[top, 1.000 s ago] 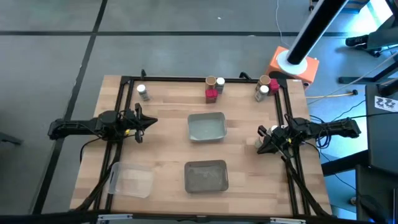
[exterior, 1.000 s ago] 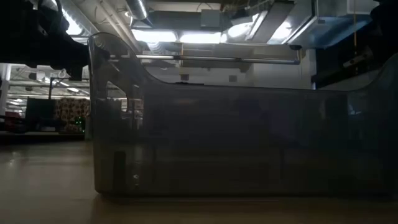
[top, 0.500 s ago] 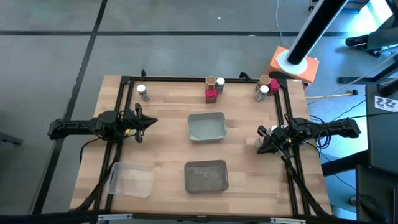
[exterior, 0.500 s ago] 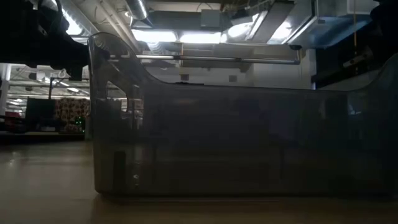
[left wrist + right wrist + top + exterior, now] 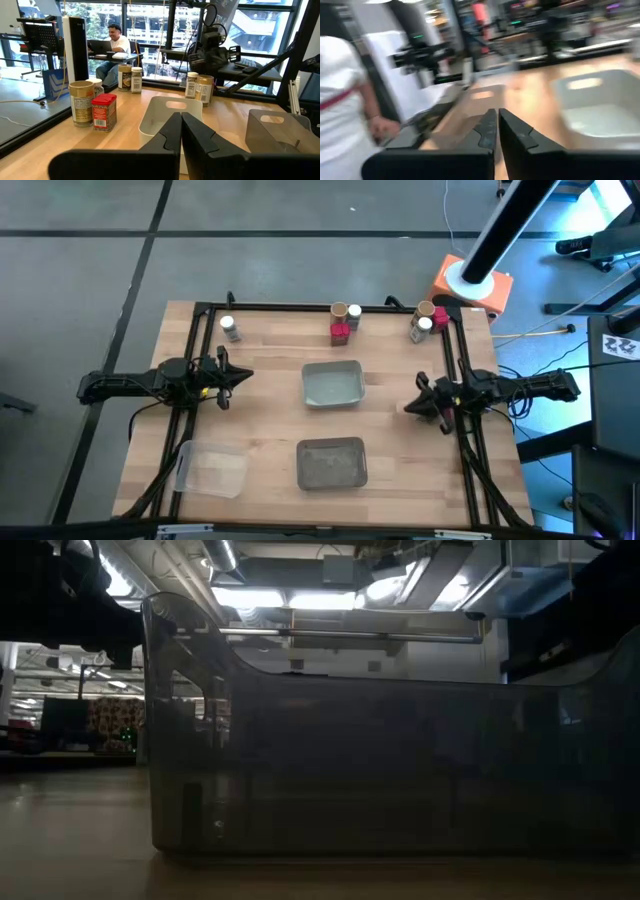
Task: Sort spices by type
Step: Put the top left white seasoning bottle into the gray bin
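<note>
Wooden table [image 5: 270,390] holds rectangular trays [image 5: 332,384] and cylindrical spices [image 5: 340,311].

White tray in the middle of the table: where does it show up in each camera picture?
High view: the white tray sits at the table's centre.
Low view: not visible; the grey tray fills the picture.
Left wrist view: white tray at the centre.
Right wrist view: white tray at the right edge.
Shared landmark: the grey tray beside it, seen in all four views.
</note>
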`<state>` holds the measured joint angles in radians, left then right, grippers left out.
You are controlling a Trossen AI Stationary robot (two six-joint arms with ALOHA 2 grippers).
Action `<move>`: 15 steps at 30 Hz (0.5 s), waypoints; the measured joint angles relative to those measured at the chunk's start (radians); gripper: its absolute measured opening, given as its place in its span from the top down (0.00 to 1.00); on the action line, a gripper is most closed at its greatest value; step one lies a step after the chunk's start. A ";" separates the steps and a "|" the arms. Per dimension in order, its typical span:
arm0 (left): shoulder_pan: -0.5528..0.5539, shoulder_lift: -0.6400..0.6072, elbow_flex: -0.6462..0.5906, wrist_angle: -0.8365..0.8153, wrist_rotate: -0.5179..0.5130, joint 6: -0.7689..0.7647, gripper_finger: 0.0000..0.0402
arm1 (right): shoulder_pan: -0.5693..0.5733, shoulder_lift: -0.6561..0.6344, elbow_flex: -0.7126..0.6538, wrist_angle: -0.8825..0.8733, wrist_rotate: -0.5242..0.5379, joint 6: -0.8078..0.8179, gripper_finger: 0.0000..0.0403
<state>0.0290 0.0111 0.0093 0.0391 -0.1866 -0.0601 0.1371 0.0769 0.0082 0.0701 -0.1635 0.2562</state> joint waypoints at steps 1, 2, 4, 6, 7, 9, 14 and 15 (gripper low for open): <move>0.000 0.000 0.000 0.000 0.000 0.000 0.99 | 0.000 0.000 0.000 -0.001 0.030 0.000 0.95; 0.000 0.000 0.000 0.000 0.000 0.000 0.99 | 0.000 0.000 0.000 -0.003 0.051 0.000 0.95; 0.000 0.000 0.000 0.000 0.000 0.000 0.99 | 0.000 0.000 0.000 -0.017 0.082 0.000 0.95; 0.000 0.000 0.000 0.000 0.000 0.000 0.99 | 0.000 0.000 0.000 -0.023 0.089 0.000 0.95; 0.000 0.000 0.000 0.000 0.000 0.000 0.99 | 0.000 0.000 0.000 -0.023 0.089 0.000 0.95; 0.000 0.000 0.000 0.000 0.000 0.000 0.99 | 0.000 0.000 0.000 -0.023 0.089 0.000 0.95; 0.000 0.000 0.000 0.000 0.000 0.000 0.99 | 0.000 0.000 0.000 -0.022 0.089 0.000 0.95; 0.000 0.000 0.000 0.000 0.000 0.000 0.99 | 0.000 0.000 0.000 -0.022 0.089 0.000 0.95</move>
<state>0.0289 0.0111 0.0092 0.0392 -0.1865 -0.0602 0.1371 0.0769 0.0082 0.0484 -0.0742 0.2562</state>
